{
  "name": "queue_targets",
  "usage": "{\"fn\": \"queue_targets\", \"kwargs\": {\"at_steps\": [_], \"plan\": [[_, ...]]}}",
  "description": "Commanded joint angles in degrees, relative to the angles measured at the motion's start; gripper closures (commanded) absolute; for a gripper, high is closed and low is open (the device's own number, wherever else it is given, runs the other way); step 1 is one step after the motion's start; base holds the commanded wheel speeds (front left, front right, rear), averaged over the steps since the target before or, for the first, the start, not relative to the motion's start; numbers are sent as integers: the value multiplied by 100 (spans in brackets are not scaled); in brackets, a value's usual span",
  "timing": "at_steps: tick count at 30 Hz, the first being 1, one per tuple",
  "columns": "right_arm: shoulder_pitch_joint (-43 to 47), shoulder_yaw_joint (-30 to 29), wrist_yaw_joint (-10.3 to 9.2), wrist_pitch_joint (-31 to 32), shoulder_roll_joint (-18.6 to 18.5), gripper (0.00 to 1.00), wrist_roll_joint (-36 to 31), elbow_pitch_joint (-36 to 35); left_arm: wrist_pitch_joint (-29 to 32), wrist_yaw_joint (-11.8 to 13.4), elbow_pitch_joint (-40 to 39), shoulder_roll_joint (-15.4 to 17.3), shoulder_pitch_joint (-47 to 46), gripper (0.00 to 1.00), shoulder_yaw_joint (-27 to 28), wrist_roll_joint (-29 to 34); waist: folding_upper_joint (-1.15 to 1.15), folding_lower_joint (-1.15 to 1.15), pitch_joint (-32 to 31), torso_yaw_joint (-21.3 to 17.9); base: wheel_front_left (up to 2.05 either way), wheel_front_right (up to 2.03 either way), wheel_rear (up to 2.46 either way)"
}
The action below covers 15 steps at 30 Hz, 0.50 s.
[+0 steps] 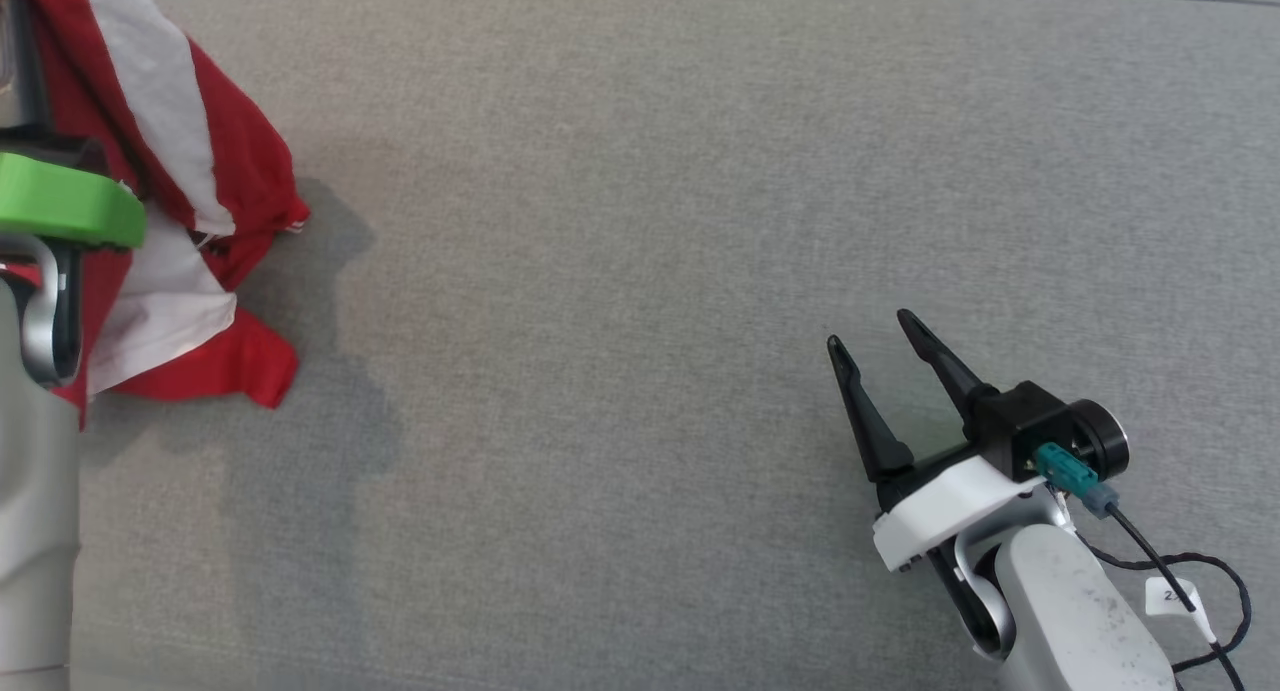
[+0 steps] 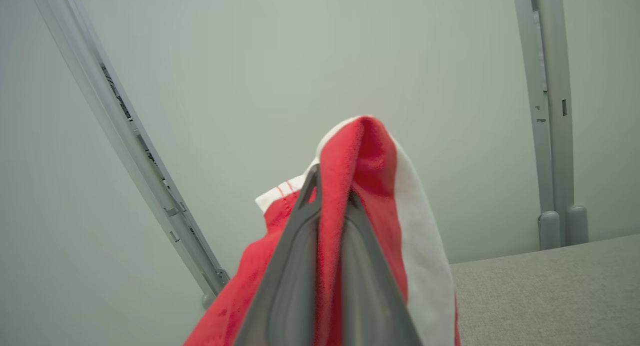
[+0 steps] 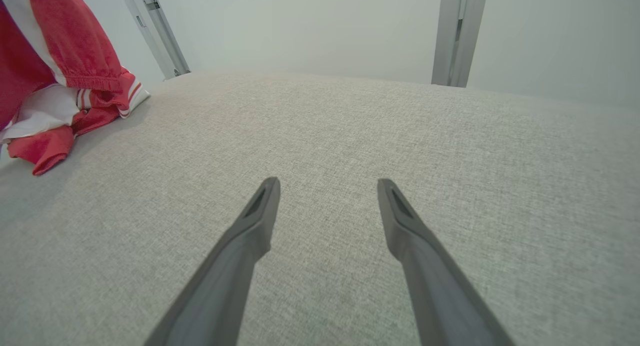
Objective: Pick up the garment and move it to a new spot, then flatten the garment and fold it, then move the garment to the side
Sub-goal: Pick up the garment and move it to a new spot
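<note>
The grey fabric surface (image 1: pixel 640 271) lies open across its middle and far right, so there is wide room to pass. At the left edge the red and white garment (image 1: pixel 250 171) hangs and bunches on it, beside the left forearm (image 1: pixel 35 521). The right gripper (image 1: pixel 870 329) occupies the lower right. Grey frame posts (image 3: pixel 455 35) stand at the far edge.

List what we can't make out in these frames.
- Full outline of the garment: in the head view it is cut by the left edge and partly covered by the green wrist cover; in the right wrist view it is cut by the left edge.
- Which part of the garment the left gripper pinches: in the left wrist view the fabric drapes over the fingertips.
- Garment type: it is bunched in every view.
</note>
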Motion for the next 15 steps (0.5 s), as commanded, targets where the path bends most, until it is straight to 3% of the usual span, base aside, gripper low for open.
{"fn": "queue_targets", "kwargs": {"at_steps": [1, 8, 15], "plan": [[121, 11, -8, -2, -31, 0, 96, -20, -6, 12, -179, 33, -50, 100, -109, -44, -1, 0, -376, -427, 0, 0, 0], [341, 198, -8, -2, -25, 0, 328, -144, -6, 13, -1002, 84, -36, 100, -906, -245, -1, 0, -608, -1299, 0, 0, 0], [564, 165, -8, -2, -24, 0, 383, -170, -6, 13, -1370, -389, -179, 100, -1580, -547, -1, 0, -732, -2040, 0, 0, 0]]}}
